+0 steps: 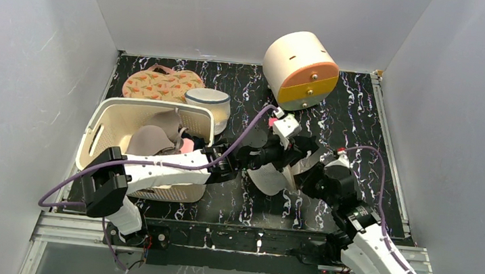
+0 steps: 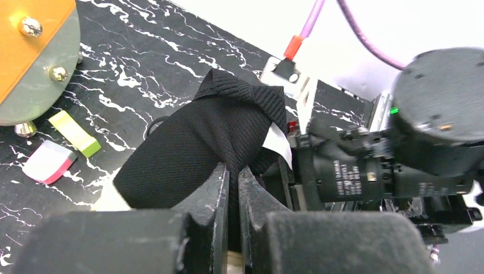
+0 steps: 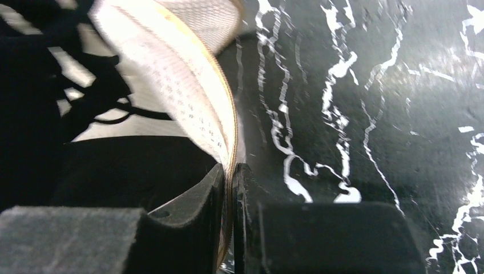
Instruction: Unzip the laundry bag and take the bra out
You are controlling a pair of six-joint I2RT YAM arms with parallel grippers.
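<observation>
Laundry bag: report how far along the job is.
Done: the laundry bag looks unzipped, with its mesh edge peeled open. In hand: the left jaws are shut on the black bra, while the right jaws pinch the bag's rim. Left: draw the bra fully clear of the bag. Whether part of it is inside cannot be told from these views.

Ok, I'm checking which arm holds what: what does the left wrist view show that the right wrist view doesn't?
Only the left wrist: the left gripper shut on black ribbed fabric, apparently the bra, plus the orange drawer front, two small coloured blocks and the right arm's wrist. Only the right wrist: the right gripper pinching the laundry bag by its cream mesh rim. Both: the black marbled table, and closed fingers gripping cloth.
</observation>
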